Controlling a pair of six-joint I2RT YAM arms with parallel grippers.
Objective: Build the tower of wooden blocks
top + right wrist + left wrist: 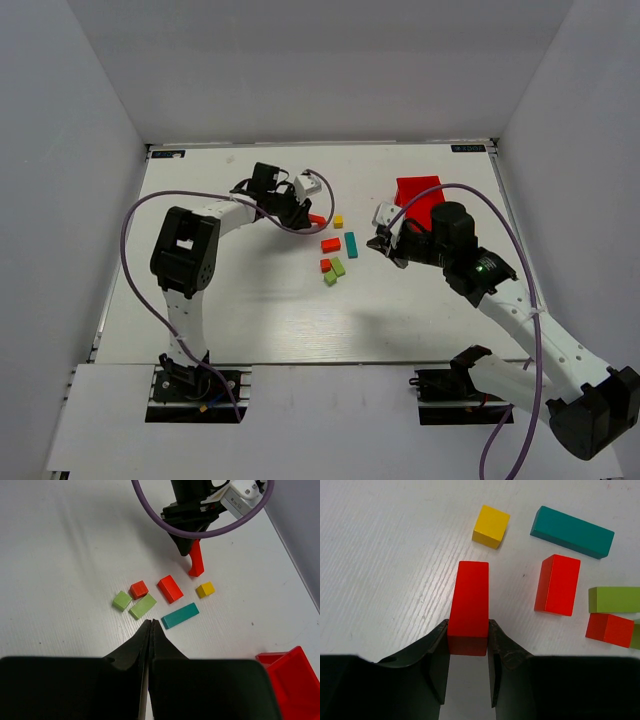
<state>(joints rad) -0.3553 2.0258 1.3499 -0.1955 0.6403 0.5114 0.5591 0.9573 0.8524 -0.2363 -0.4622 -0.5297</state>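
No tower stands; the wood blocks lie loose on the white table. My left gripper is shut on one end of a red bar. The bar hangs tilted, its far end at or just above the table, next to a yellow cube. Beyond it lie a teal bar, a red-orange block, a lime bar and a small red cube. My right gripper is shut and empty, hovering high above the table, to the right of the teal bar. A lime cube lies at the front of the group of blocks.
A larger red plastic bin sits at the back right, behind my right wrist, and shows in the right wrist view. White walls enclose the table. Purple cables loop over both arms.
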